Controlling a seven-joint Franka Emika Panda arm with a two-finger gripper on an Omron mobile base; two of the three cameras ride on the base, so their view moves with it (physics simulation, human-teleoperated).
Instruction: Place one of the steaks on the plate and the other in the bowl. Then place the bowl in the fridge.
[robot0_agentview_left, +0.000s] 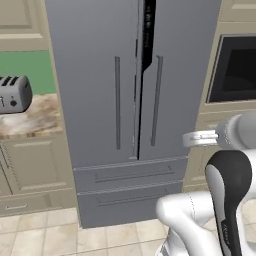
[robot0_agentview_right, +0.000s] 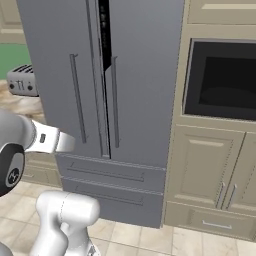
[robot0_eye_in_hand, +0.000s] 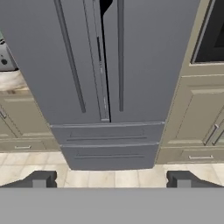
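The fridge (robot0_agentview_left: 100, 100) (robot0_agentview_right: 140, 75) (robot0_eye_in_hand: 144, 65) stands straight ahead, tall and grey, with two long vertical handles and two wide drawers below. A dark gap (robot0_agentview_left: 147, 35) (robot0_agentview_right: 104, 30) runs between its two doors at the top, so the left door stands slightly ajar. My gripper (robot0_eye_in_hand: 111, 179) is open, its dark fingertips (robot0_eye_in_hand: 41, 179) wide apart with nothing between them, pointing at the fridge's lower part from some distance. The steaks, the plate and the bowl are out of view.
A silver toaster (robot0_agentview_left: 14, 94) (robot0_agentview_right: 22, 80) sits on a marble counter (robot0_agentview_left: 35, 117) left of the fridge. A dark-glass wall oven (robot0_agentview_left: 235, 70) (robot0_agentview_right: 222, 80) is set in beige cabinets (robot0_agentview_right: 210, 170) on the right. Tiled floor (robot0_eye_in_hand: 109, 177) lies between me and the fridge.
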